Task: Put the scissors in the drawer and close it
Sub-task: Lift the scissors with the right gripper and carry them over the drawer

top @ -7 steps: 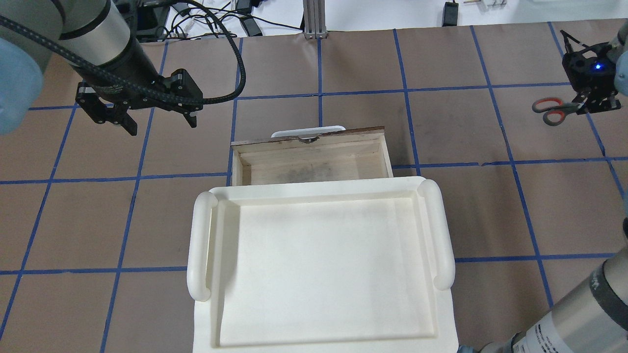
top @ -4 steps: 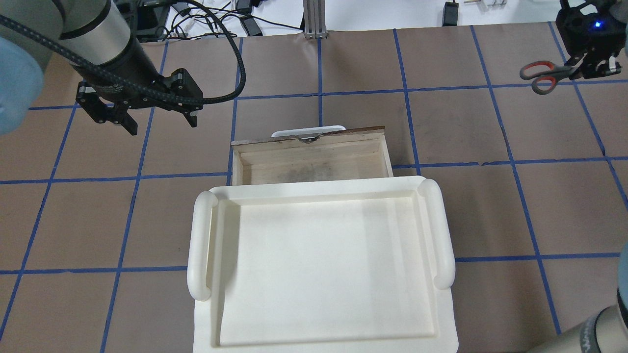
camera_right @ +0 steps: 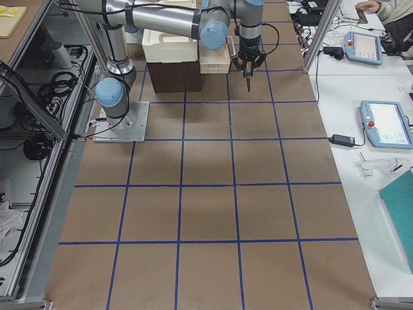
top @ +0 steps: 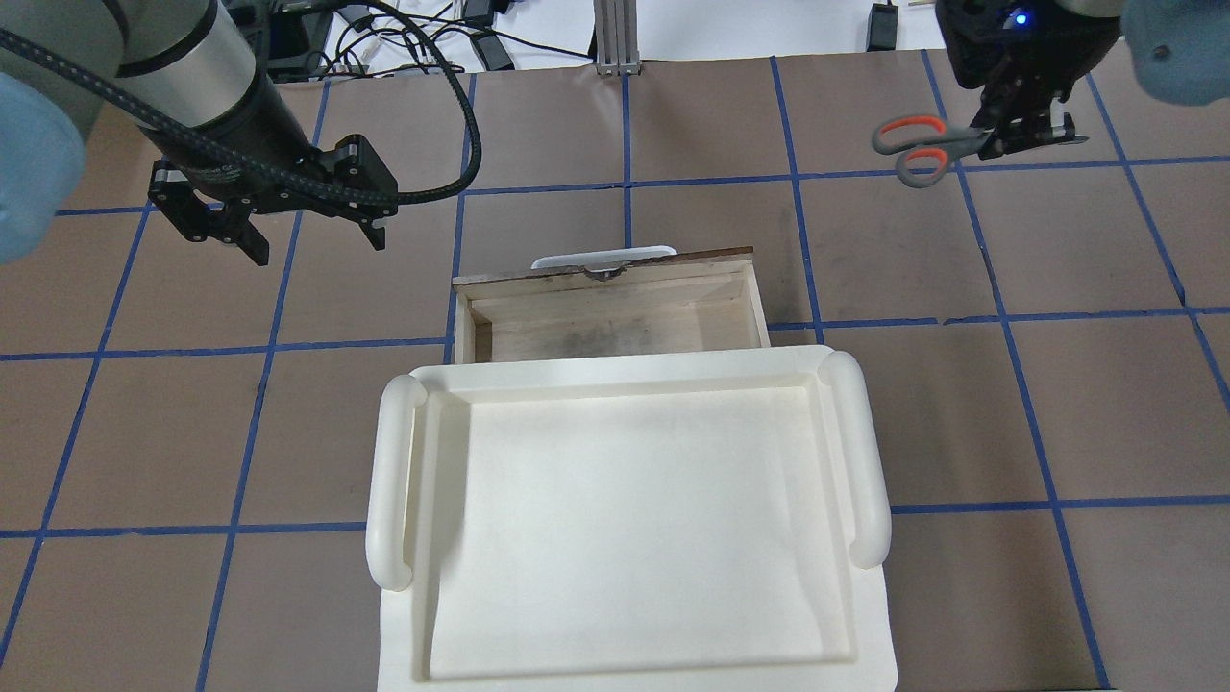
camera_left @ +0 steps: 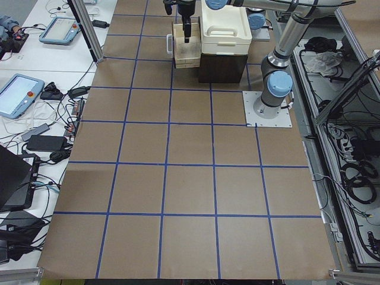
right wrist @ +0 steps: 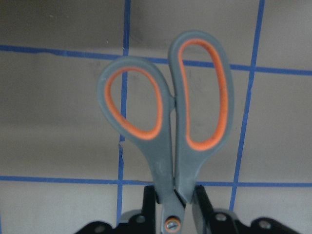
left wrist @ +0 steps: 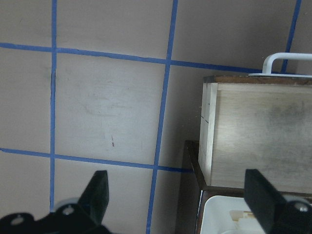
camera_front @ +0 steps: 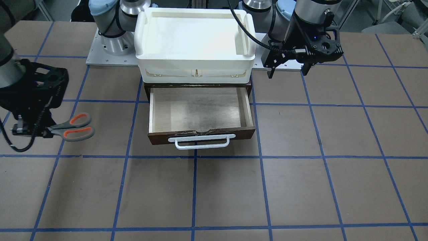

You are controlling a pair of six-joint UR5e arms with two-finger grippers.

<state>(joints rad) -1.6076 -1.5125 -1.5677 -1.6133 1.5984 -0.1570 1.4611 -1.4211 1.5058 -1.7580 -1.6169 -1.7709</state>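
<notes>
Off to the robot's right of the drawer (top: 615,332), well apart from it and out past its front panel, the scissors (top: 918,149) hang above the table (top: 673,125). The right gripper (top: 999,144) is clenched on them close to the pivot, and the grey-and-orange loops point towards the drawer. The blades stick out on the far side of the gripper. The left gripper (top: 317,245) hangs on the drawer's other side with its jaws spread wide and nothing between them.

The drawer is pulled out and bare inside. The white tray (top: 394,481) sits on the cabinet above it and, seen from overhead, covers its rear part, so only a strip near the front panel is open from above.

Several things could go wrong, as I judge it:
- With so narrow a grip by the pivot, the scissors may swivel during the carry.
- A low approach could catch a loop on the drawer's side wall.
- Letting go too far back would land them on the tray.
- If they rest across the rim, the drawer would jam when pushed by its handle (camera_front: 202,142).
</notes>
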